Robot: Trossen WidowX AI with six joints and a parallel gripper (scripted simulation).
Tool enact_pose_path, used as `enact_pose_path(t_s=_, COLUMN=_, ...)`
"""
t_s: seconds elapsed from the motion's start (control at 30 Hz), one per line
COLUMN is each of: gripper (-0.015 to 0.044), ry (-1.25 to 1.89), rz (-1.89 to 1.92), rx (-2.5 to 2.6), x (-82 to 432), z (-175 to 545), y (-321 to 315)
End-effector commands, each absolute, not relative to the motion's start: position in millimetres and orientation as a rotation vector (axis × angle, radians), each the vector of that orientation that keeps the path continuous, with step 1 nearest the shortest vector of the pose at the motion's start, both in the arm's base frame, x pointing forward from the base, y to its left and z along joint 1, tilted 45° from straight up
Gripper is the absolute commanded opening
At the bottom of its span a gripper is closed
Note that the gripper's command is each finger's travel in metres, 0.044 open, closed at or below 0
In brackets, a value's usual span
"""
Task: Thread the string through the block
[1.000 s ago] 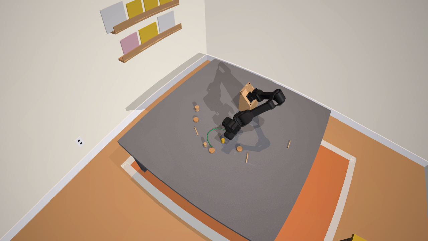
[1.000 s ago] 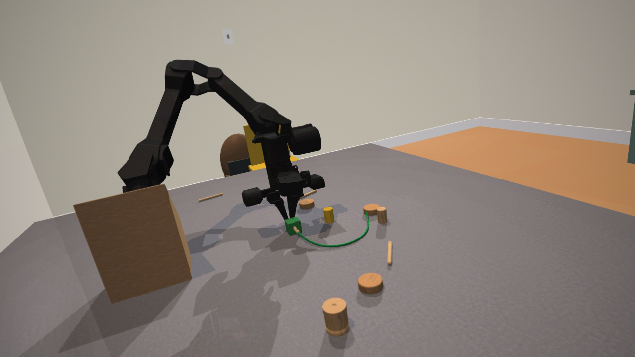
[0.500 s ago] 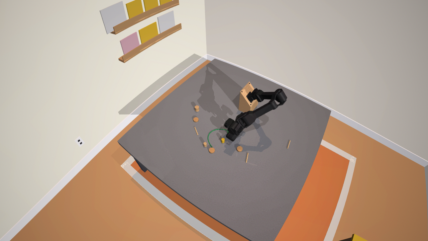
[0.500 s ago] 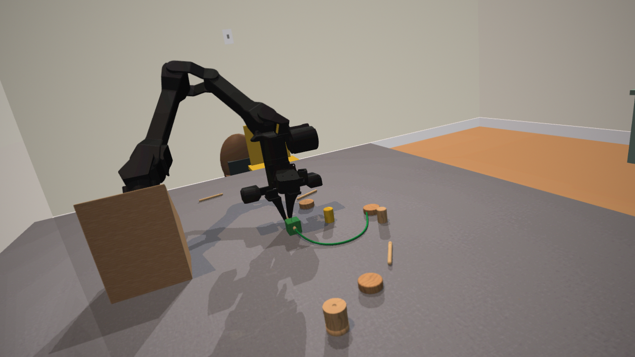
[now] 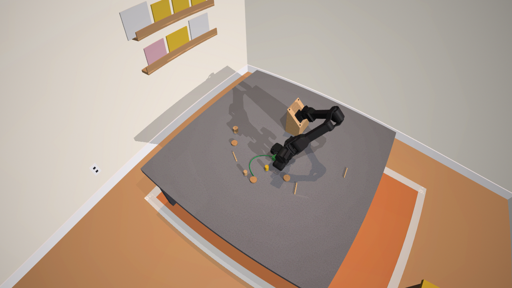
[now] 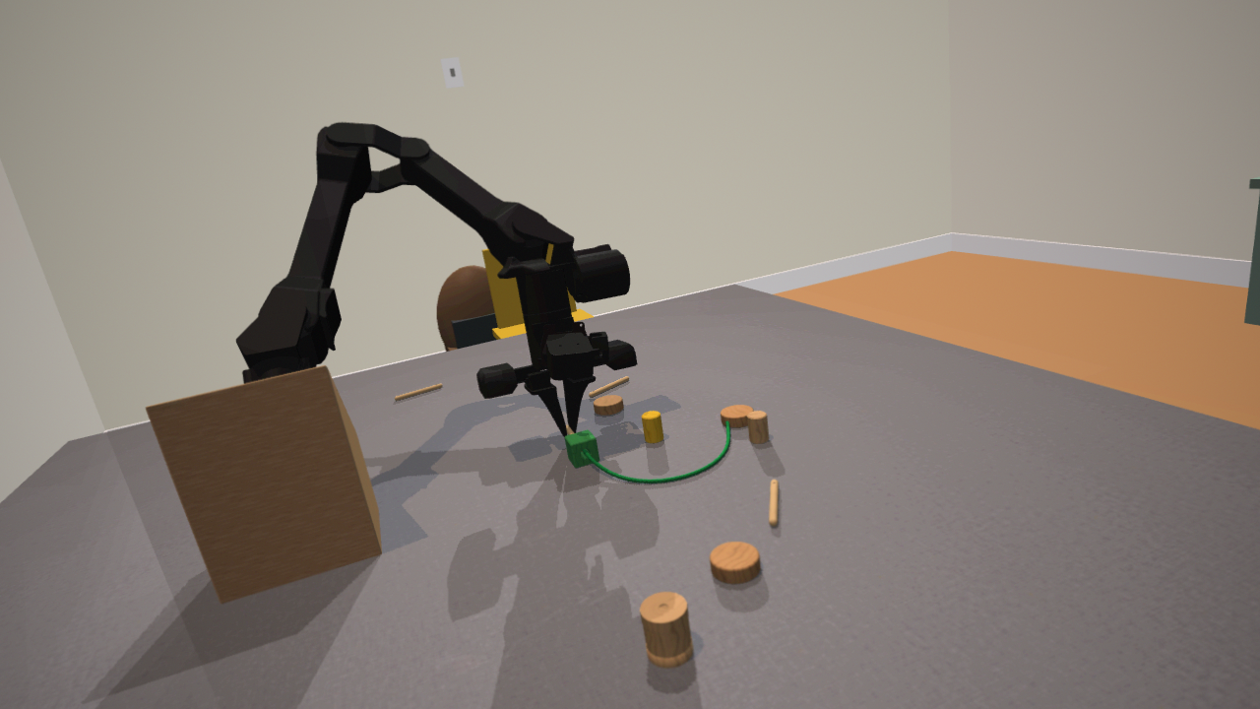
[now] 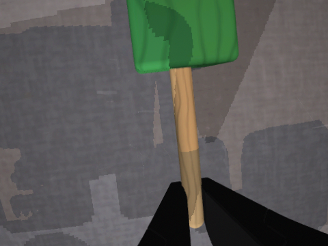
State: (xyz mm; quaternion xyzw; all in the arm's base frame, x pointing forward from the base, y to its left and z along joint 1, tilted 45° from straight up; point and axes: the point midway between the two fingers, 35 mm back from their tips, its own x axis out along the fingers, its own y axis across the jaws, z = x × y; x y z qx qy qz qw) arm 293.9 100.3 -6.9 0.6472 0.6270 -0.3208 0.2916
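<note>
The green wooden block (image 5: 274, 157) (image 6: 581, 449) (image 7: 212, 31) stands on the table. The thin stick (image 7: 186, 109) passes through its hole, and its free end sticks out on the gripper side. My gripper (image 6: 568, 431) (image 7: 191, 181) is shut on this free end, with the fingertips close to the table and a short length of bare stick between them and the block. The green string (image 5: 249, 164) (image 6: 652, 481) leaves the block's far side and curves to the round button (image 5: 253, 179) (image 6: 736, 414). The stick's string end is hidden in the wrist view.
A yellow cylinder (image 5: 266, 168) (image 6: 652, 427) stands near the gripper. A small wooden peg (image 5: 245, 172) (image 6: 757, 427) stands beside the button. Another disc (image 5: 286, 178) (image 6: 608, 405) and loose sticks (image 5: 295, 188) (image 5: 234, 156) lie around. A large wooden box (image 6: 273, 493) is by the arm's base.
</note>
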Motion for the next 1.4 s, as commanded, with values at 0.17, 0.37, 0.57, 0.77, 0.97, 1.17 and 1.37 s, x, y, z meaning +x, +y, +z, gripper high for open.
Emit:
enact_pose_path(t_s=0.17, gripper=0.0, ry=1.674, rz=-0.854, rx=1.72, x=296.6, z=2.1, y=107.5)
enact_pose_path(t_s=0.37, gripper=0.0, ry=1.68, rz=-0.855, rx=1.715, x=297.0, z=6.7, y=112.0)
enact_pose_path(t_s=0.57, gripper=0.0, ry=1.686, rz=-0.854, rx=1.712, x=297.4, z=10.9, y=116.2)
enact_pose_path(t_s=0.77, gripper=0.0, ry=1.691, rz=-0.856, rx=1.709, x=297.6, z=15.0, y=120.7)
enact_pose_path(t_s=0.97, gripper=0.0, ry=1.695, rz=-0.858, rx=1.706, x=297.7, z=19.2, y=125.0)
enact_pose_path(t_s=1.17, gripper=0.0, ry=1.699, rz=-0.859, rx=1.702, x=297.9, z=23.5, y=129.2)
enact_pose_path(t_s=1.37, gripper=0.0, ry=1.703, rz=-0.86, rx=1.699, x=298.3, z=27.9, y=133.4)
